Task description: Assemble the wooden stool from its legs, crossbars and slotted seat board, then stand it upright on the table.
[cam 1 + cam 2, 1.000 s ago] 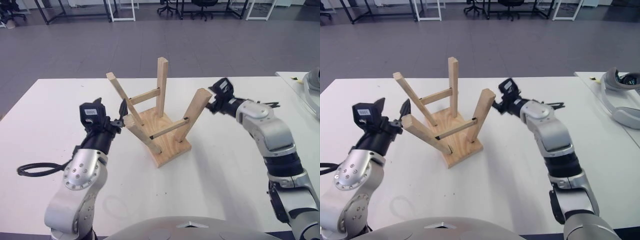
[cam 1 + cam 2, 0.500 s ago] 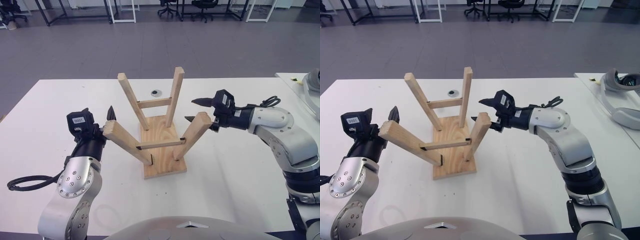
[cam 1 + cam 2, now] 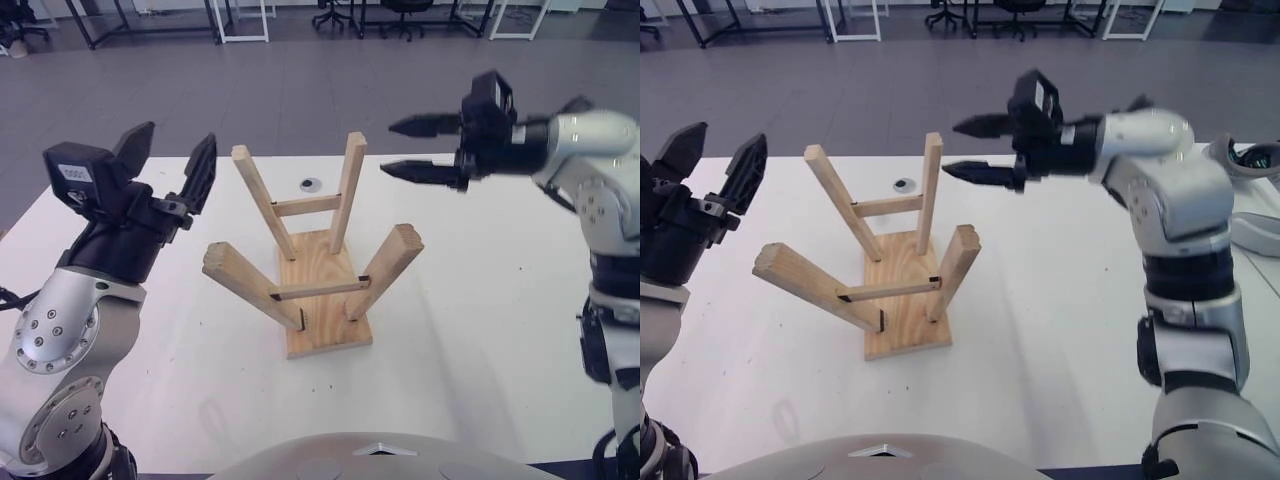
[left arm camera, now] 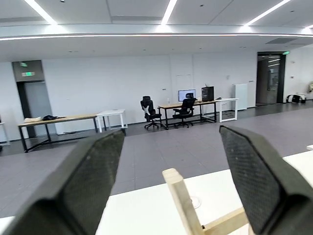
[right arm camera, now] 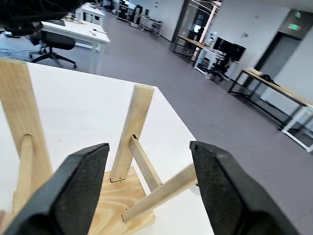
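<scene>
1. The stool [image 3: 320, 270] looks fully put together. It sits upside down near the middle of the table [image 3: 480, 330], with the seat board [image 3: 330, 325] flat on the surface.
2. All four legs [image 3: 250, 285] point upward and splay outward. The near-left one leans farthest out, toward the robot's left.
3. Two crossbars [image 3: 310, 205] show, one joining the far pair of legs and one joining the near pair. Whether every joint is fully seated cannot be told.
4. By this reading, what is left is to turn the stool over and stand it on its legs.
5. The left arm is raised at the table's left side, forearm angled up. The left gripper [image 3: 177, 140] is held above the tabletop beside the stool, apart from the near-left leg and touching nothing.
6. Its jaws are spread wide and empty. In the left wrist view the top of one leg [image 4: 182, 200] shows well beyond the two pads [image 4: 93, 186].
7. The right arm is lifted high, elbow bent, forearm reaching across toward the stool. The right gripper [image 3: 388, 147] hangs above and just right of the far-right leg [image 3: 348, 190], clear of the wood.
8. Its jaws are also released, one finger above the other, with nothing between them.
</scene>
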{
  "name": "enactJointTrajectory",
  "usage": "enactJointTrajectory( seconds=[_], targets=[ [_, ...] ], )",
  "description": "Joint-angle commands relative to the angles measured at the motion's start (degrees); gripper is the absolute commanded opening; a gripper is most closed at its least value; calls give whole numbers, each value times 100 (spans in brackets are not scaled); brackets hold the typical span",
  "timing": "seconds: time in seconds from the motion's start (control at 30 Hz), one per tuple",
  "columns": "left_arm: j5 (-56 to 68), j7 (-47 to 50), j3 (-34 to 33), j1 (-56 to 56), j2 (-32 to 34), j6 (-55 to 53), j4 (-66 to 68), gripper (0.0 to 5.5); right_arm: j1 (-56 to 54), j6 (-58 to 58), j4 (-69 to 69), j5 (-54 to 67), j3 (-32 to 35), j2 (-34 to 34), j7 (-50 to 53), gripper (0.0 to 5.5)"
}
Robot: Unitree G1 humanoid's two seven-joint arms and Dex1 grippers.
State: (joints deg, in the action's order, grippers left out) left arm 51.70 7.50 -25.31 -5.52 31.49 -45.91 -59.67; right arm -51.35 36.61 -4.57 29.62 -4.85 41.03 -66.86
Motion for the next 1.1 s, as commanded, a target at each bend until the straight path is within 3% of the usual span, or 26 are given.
enactJointTrajectory(
  seconds=[0.03,0.1,0.2,0.3,0.37,0.47,0.6,0.7,0.97,1.1],
  targets=[
    [-29,-436,747,-184,457,-217,72,357,-2284,-1014,1562,-598,-1899,49,-2282,309],
    [-193,-462,1220,-336,480,-209,42,357,-2762,-1810,2173,-898,-2902,45,-2564,309],
    [-445,-361,1769,-710,462,-300,36,357,-3003,-2467,2863,-952,-3551,-72,-2564,309],
    [91,-15,2204,-1448,344,-442,-9,357,-2789,-2678,3319,-1132,-3212,-264,-2550,309],
    [614,-277,2367,-2037,1031,-657,-32,357,-2206,-2608,3239,-1223,-2933,-182,-2467,309],
    [1639,-1407,2183,-2853,2199,-1142,256,357,-1331,-2246,2694,-1237,-2550,-179,-2117,309],
    [2276,-3070,2529,-3394,2829,-1617,1133,357,-629,-1758,2014,-1217,-2298,-562,-1653,309],
    [2653,-3387,2515,-3245,2666,-1583,1527,357,-252,-1494,1618,-1243,-2158,-724,-1318,309],
    [347,-3471,4387,-3135,2362,-1801,1500,357,542,-821,743,-1348,-1809,-618,-717,309],
    [210,-3617,4355,-3021,2203,-1824,1378,357,1006,-561,544,-1399,-1461,-580,-113,309]
  ],
)
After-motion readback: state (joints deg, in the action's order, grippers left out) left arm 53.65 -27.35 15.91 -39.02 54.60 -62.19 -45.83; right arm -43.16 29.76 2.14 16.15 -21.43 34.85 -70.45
